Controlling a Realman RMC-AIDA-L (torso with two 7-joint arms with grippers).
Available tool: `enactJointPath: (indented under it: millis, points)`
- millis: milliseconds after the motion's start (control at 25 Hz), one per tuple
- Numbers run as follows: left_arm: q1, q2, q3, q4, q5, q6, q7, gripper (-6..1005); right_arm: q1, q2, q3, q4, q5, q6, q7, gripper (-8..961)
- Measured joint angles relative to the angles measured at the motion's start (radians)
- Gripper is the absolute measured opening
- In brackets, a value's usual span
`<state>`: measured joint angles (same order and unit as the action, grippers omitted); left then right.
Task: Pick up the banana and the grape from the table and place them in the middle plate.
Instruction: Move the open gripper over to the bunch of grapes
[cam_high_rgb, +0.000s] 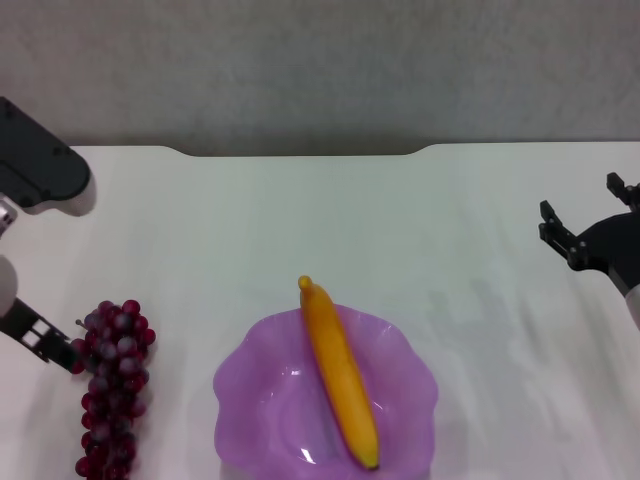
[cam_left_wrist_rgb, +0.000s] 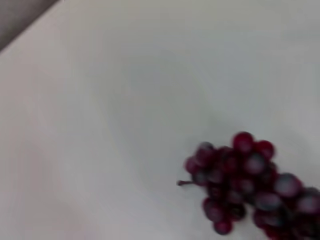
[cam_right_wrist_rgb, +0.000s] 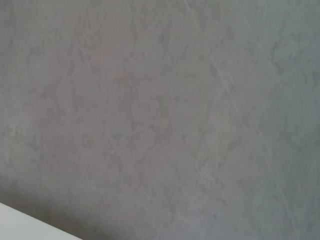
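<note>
Half the job looks done from where I stand: the banana (cam_high_rgb: 340, 375) already lies in the middle plate (cam_high_rgb: 260, 400), stretched diagonally across it with its yellow tip poking just over the far rim and its other end down near the plate's near edge. The plate sits at the near edge of the table (cam_high_rgb: 320, 220), about midway along it. What is left is the grape (cam_high_rgb: 110, 390) — the dark red-purple bunch lies on the bare tabletop toward the near left corner, well clear of the plate, with its short stem pointing away from the cluster in my left wrist view (cam_left_wrist_rgb: 245, 185). My left gripper (cam_high_rgb: 45, 340) is raised over the table's left edge, its dark fingertips above the tabletop near the far end of the bunch, perhaps touching it; I cannot tell whether those fingers are spread or pressed together, and nothing shows them holding a berry. My right gripper (cam_high_rgb: 580, 235) hangs raised over the right edge of the table, its fingers spread and holding nothing, well apart from both fruits. So, in my judgement, the remaining work is to grasp the grape and carry it to the plate beside the banana.
</note>
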<state>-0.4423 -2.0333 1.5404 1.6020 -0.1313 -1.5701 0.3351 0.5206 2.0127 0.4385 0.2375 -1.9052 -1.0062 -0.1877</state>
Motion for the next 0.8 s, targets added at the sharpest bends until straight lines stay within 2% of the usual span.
enactJointPath:
  millis: [360, 640, 800]
  points:
    - [-0.071, 0.001, -0.114, 0.005, -0.241, -0.143, 0.07, 879, 0.004, 0.0, -0.001, -0.002, 0.0, 0.026, -0.003, 892]
    - [-0.079, -0.002, -0.185, -0.038, -0.317, -0.082, 0.001, 876, 0.005, 0.0, -0.001, 0.002, -0.002, 0.026, -0.015, 892]
    - [-0.089, -0.001, -0.184, -0.148, -0.296, -0.019, -0.016, 874, 0.005, 0.0, -0.001, 0.001, -0.002, 0.026, -0.016, 892]
